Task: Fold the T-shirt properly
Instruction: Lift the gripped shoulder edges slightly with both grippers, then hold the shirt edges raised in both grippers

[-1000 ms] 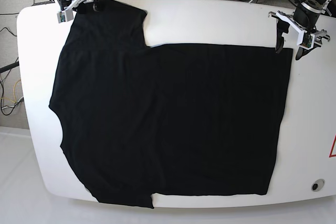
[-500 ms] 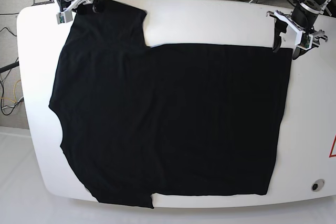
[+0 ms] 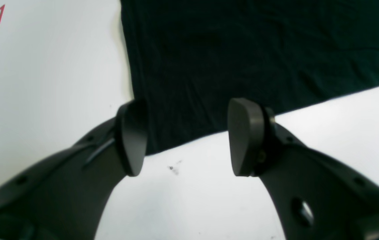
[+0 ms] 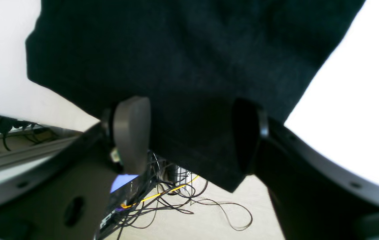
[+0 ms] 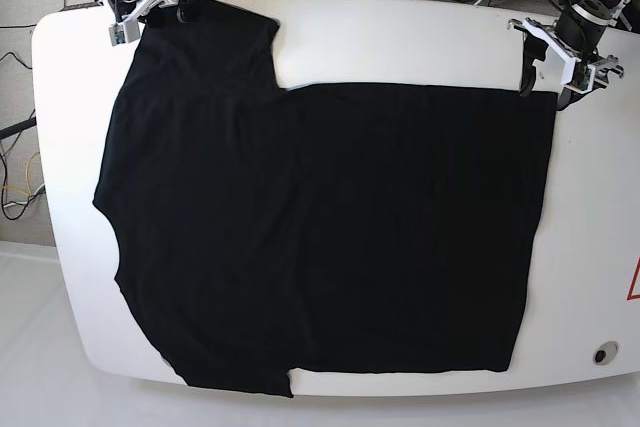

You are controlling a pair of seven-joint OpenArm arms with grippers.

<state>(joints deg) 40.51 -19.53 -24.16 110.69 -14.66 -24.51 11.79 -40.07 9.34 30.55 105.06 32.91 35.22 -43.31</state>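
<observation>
Lying spread flat across the white tabletop (image 5: 420,42), the T-shirt (image 5: 330,227) has both far corners bracketed by parted, empty fingers, left gripper (image 3: 184,138) at the far-right hem, right gripper (image 4: 189,133) at the far-left sleeve, seemingly poised to pinch for a fold.

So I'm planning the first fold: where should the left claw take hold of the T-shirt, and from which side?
Take the hem corner of the T-shirt lying just ahead of the open left claw. Probably come in low from the bare table beyond that corner, one finger sliding under the edge. The cloth lies flat there, with two free edges meeting, so a corner pinch should lift it cleanly.
</observation>
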